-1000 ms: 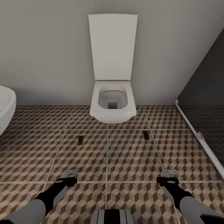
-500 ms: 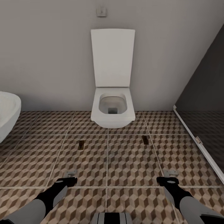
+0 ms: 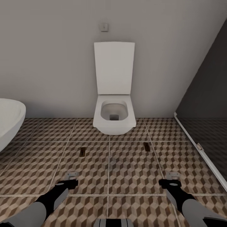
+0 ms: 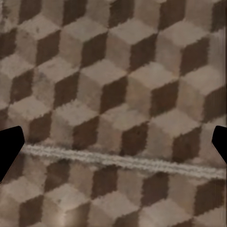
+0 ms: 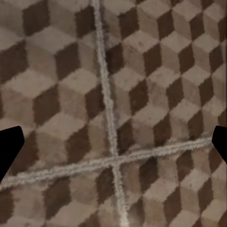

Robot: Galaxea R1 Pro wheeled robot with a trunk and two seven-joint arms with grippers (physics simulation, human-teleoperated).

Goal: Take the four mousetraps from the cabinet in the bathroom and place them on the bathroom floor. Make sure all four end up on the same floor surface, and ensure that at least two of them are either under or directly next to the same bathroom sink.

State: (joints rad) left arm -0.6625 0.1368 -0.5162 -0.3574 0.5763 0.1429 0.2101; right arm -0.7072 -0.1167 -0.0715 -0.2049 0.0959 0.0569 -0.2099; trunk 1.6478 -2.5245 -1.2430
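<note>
I see 2 mousetraps lying on the bathroom floor, one and the other, well apart, each on its own tile in front of the white toilet. The toilet stands against the grey wall between them with its lid up. A white sink curves in at the floor's left edge; a dark glass partition closes the right edge. My left tool and right tool hover over bare tiles, both spread wide and holding nothing.
</note>
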